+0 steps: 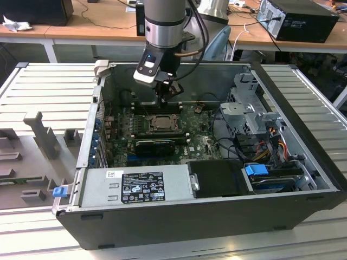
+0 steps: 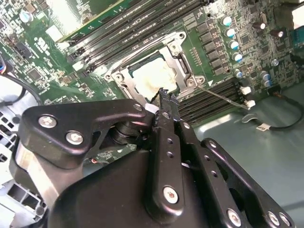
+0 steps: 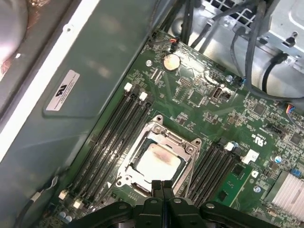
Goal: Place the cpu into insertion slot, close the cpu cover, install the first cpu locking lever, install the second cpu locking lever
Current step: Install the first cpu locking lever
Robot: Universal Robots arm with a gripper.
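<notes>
The cpu (image 3: 156, 160) lies flat in the insertion slot (image 1: 161, 123) on the green board, its pale metal face (image 2: 153, 76) showing. The cpu cover (image 3: 174, 136) is down around it, a metal frame with a square opening (image 2: 181, 59). A thin locking lever (image 2: 222, 96) runs from one socket corner out over the memory slots. My gripper (image 1: 165, 100) hangs just above the socket's edge. In both wrist views its black fingers (image 3: 162, 186) are pressed together with nothing between them, and their tips (image 2: 164, 97) are close to the frame's rim.
Long black memory slots (image 3: 111, 137) flank the socket on both sides. The open case has tall walls (image 1: 179, 81), a power supply (image 1: 135, 185) in front, a drive cage (image 1: 249, 111) and cables (image 1: 233, 146) on the exterior view's right. A finned heat sink (image 3: 290, 190) stands nearby.
</notes>
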